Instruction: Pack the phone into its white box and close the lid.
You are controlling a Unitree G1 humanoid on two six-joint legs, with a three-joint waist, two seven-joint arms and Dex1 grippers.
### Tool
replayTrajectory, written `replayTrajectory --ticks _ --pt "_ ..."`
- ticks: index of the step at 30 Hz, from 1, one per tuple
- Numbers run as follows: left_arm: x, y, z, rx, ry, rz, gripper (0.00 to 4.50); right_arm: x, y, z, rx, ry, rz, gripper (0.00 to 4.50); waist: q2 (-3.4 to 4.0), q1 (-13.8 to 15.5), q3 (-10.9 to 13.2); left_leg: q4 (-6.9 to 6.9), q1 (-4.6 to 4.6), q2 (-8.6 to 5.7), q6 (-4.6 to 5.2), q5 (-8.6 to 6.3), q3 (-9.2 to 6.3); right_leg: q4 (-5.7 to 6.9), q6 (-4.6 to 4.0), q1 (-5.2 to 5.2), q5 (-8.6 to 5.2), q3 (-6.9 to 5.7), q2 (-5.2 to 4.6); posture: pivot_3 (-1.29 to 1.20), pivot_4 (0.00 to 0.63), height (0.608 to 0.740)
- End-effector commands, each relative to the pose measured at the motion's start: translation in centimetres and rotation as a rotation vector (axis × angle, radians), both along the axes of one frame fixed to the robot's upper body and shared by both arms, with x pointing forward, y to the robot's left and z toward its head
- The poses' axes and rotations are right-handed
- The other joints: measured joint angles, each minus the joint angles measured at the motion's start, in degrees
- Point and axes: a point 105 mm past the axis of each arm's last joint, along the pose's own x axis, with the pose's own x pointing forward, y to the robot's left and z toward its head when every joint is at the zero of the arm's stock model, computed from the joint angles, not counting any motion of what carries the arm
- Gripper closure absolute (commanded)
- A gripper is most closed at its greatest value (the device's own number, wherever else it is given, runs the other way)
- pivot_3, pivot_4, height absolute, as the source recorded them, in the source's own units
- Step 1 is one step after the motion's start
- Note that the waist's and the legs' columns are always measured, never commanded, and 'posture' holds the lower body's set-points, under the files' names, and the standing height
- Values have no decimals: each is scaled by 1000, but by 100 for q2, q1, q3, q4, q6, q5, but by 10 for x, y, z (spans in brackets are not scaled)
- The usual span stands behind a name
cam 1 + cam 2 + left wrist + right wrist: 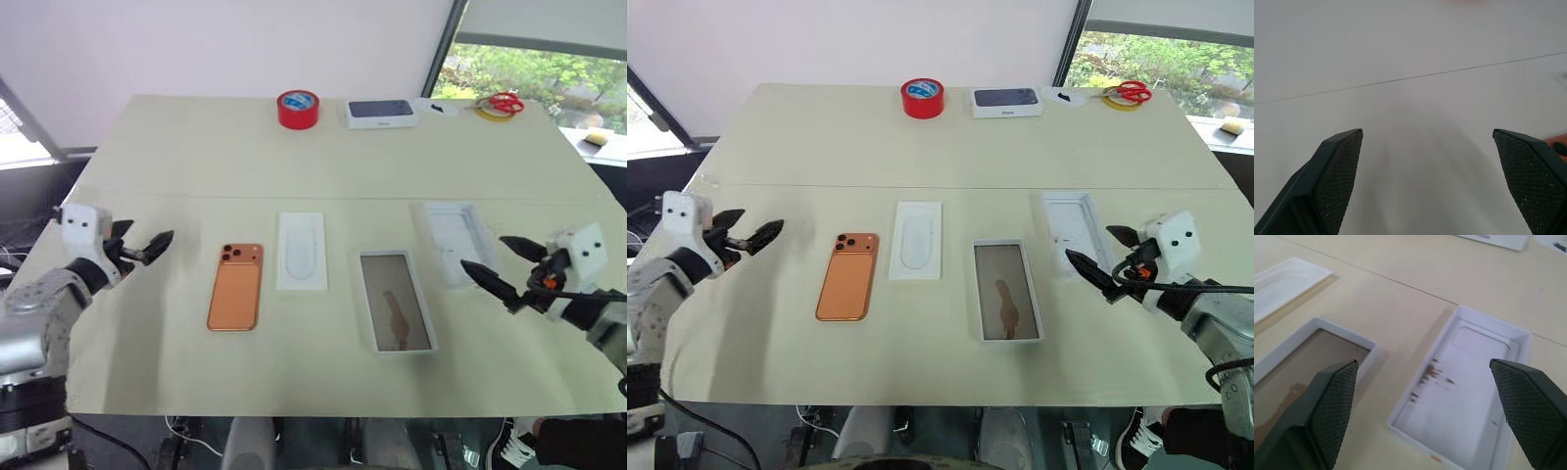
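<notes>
The orange phone [235, 286] lies back up on the table, left of centre, with its camera lenses at the far corner. The white box [396, 301] with a brownish glossy inside sits right of centre, and nothing is in it. The lid [453, 240] lies inside up just beyond and to the right of the box. My left gripper [147, 236] hovers open to the left of the phone, holding nothing. My right gripper [485, 253] hovers open by the lid's near right edge, also holding nothing. In the right wrist view the lid [1464, 382] lies ahead between the wide-set fingers, the box partly behind the left one.
A flat white card with an oval recess [302, 251] lies between the phone and the box. At the table's far edge stand a red tape roll [298, 109], a white box picturing a dark phone [380, 114] and red scissors [505, 102] on a yellow ring.
</notes>
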Motion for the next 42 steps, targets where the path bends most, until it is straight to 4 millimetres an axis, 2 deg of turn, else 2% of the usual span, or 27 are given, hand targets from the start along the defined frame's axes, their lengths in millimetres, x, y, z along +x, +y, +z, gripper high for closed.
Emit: replayTrajectory --ticks 1,5,11,15,18,23,28,33,34,35,36,42 --pt "-3 -44 10 -67 -2 -132 32 -1 19 13 2 -38 78 0 0 -7 0 1 0 0 0 0 0 0 0 1 0 0 0 0 150 730" --pt "-11 -98 10 -105 115 -342 32 1 51 19 -4 -53 193 0 0 -28 0 2 2 1 -1 1 -4 3 0 0 0 0 5 0 150 730" --pt "15 -133 8 -140 292 -249 32 -1 84 17 -92 -54 263 0 -7 14 4 9 0 -4 -1 2 -10 4 2 5 0 0 4 0 150 730" --pt "17 -155 9 -207 405 -278 32 -5 99 20 -84 -67 301 0 -12 -11 7 10 -2 -5 -1 3 -11 4 5 4 -1 -1 4 0 150 730" --pt "15 -164 7 -223 478 -290 32 -7 101 17 -89 -63 302 0 -13 -16 7 11 -1 -4 -4 5 -12 7 4 4 -1 -1 7 0 150 730" --pt "16 -164 -10 -212 595 -221 32 -9 96 13 -107 -48 288 0 -13 -8 7 11 0 -4 -6 6 -12 6 4 4 -1 -1 7 0 150 730" --pt "14 -167 -14 -221 612 -209 32 -9 95 9 -116 -40 290 0 -13 -10 6 11 1 -5 -11 9 -12 6 4 6 -1 -1 6 0 150 730" --pt "10 -175 -23 -247 653 -217 32 -13 104 6 -112 -11 354 0 -13 -8 6 11 1 -4 -12 10 -12 6 4 5 -1 -1 6 0 150 730" --pt "9 -177 -25 -253 658 -215 544 -16 106 5 -109 3 383 0 -13 -7 6 11 1 -5 -12 10 -12 6 4 6 -1 0 6 0 150 730" --pt "9 -178 -26 -256 662 -213 792 -18 108 5 -107 13 402 0 -13 -2 6 12 1 -5 -12 10 -12 6 4 6 -1 0 5 0 150 730" --pt "9 -178 -27 -262 660 -205 1263 -22 110 3 -116 28 436 0 -14 2 6 12 0 -6 -10 9 -12 6 4 7 -1 -1 4 0 150 730" --pt "11 -178 -26 -299 650 -172 4274 -30 111 -3 -168 68 506 0 -17 -2 8 12 0 -8 -4 5 -13 6 4 7 -1 -1 3 0 150 730"
